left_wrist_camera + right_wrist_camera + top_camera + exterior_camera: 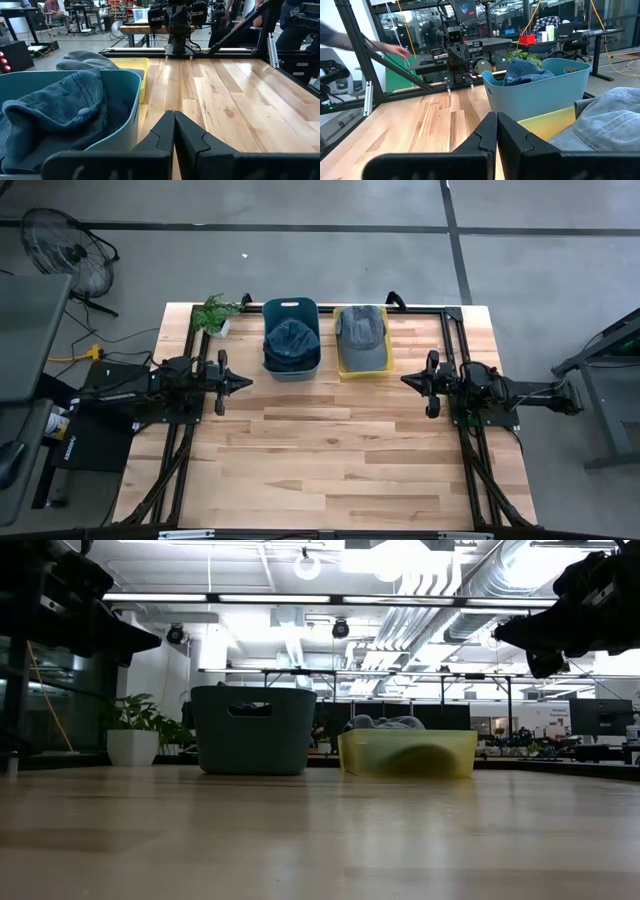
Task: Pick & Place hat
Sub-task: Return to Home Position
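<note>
A dark blue denim hat [291, 340] lies in a teal bin [291, 308] at the table's far side; it also shows in the left wrist view [60, 112]. A grey hat [362, 335] lies in a yellow bin [364, 370] right of it, seen in the right wrist view [612, 117]. My left gripper [246, 382] is shut, raised near the table's left edge, pointing right, just short of the teal bin's near corner. My right gripper [405, 380] is shut, on the right side, pointing left near the yellow bin's corner.
A potted plant [215, 313] stands at the far left corner of the table. A black frame [425, 306] runs along the table's far and side edges. Bare wood [330, 450] fills the middle and near part. A person's arm [390, 47] shows beyond the table.
</note>
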